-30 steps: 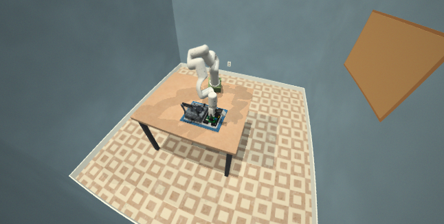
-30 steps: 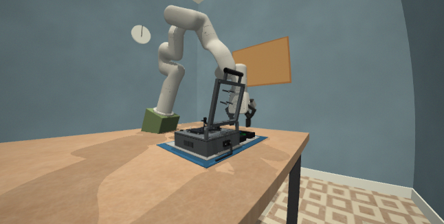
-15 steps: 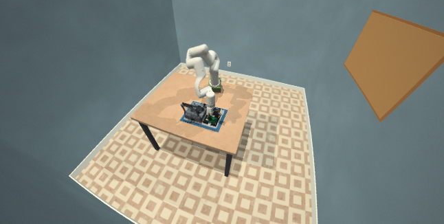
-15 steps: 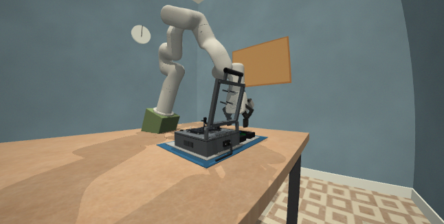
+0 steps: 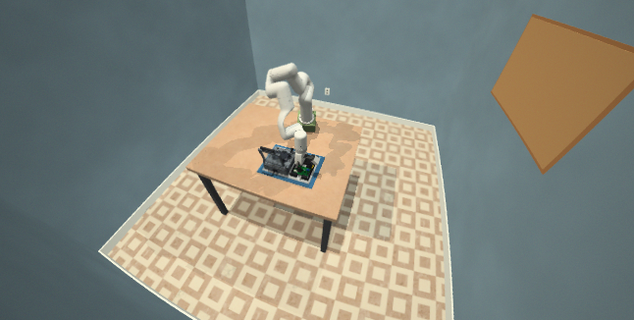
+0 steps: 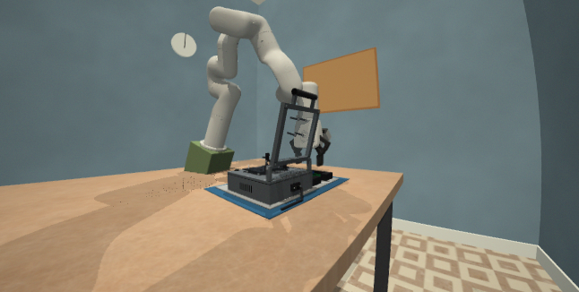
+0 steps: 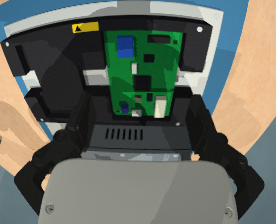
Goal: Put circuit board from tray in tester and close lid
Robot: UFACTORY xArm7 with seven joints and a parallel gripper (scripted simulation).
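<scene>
The green circuit board [image 5: 304,171] [image 7: 161,75] lies face up in the right pocket of the black tray [image 7: 199,52] in the wrist view. Its white connector [image 7: 160,106] is at the end nearest the gripper body. The left pocket is empty. My gripper [image 6: 308,159] [image 7: 141,105] is open and empty above the tray, its fingers spread wider than the board, nearer the connector end. The grey tester [image 6: 251,188] [image 7: 159,136] stands beside the tray. Its lid [image 6: 279,133] stands raised, with the black handle [image 6: 305,94] on top. The locating pins cannot be made out.
A blue mat [image 5: 314,182] [image 6: 264,213] with a pale base plate [image 7: 215,37] lies under tester and tray. A black cable [image 6: 301,196] runs from the tester's side. The raised lid stands close to the gripper in the exterior view. The green arm base [image 6: 197,158] is at the back.
</scene>
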